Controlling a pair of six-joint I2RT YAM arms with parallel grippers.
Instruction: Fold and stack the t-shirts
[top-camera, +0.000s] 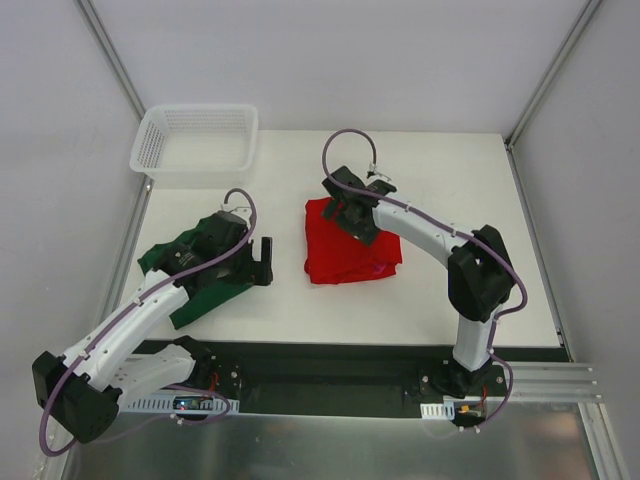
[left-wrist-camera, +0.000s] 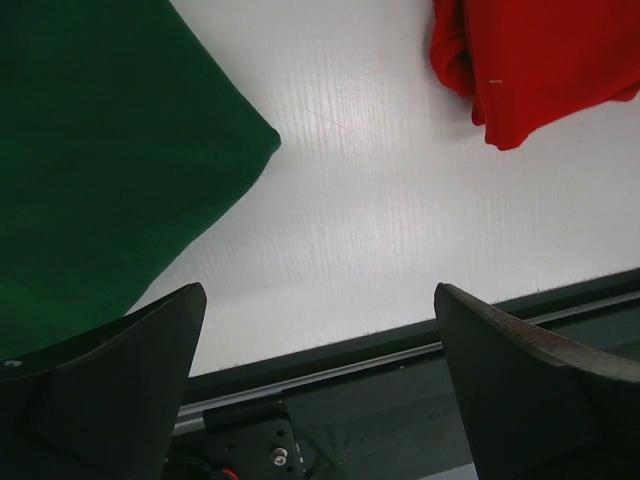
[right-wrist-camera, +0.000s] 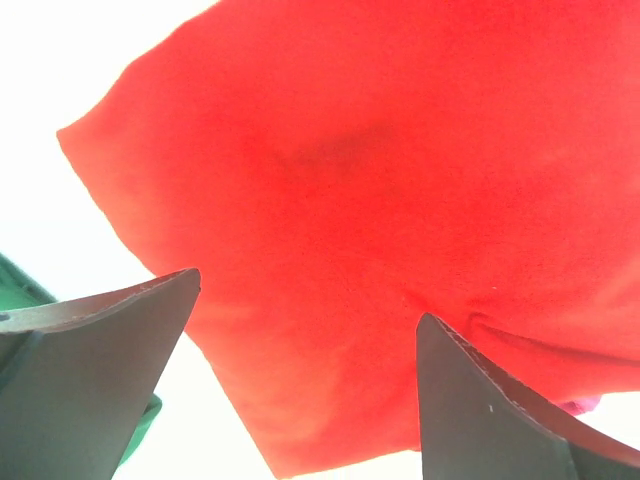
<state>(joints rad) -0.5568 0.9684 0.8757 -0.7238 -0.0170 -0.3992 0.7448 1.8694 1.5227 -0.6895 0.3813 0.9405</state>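
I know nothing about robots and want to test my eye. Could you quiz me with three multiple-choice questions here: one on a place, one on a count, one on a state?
1. Where is the white basket?
A. at the far left corner of the table
B. in the middle of the table
C. on the floor

2. How many shirts lie out?
A. one
B. two
C. three

3. How is the right gripper?
A. shut on cloth
B. open, holding nothing
C. shut on the basket

Answers:
1 A, it sits at the far left corner.
2 B, one green shirt and one red shirt.
3 B, its fingers stand wide apart above the red shirt.
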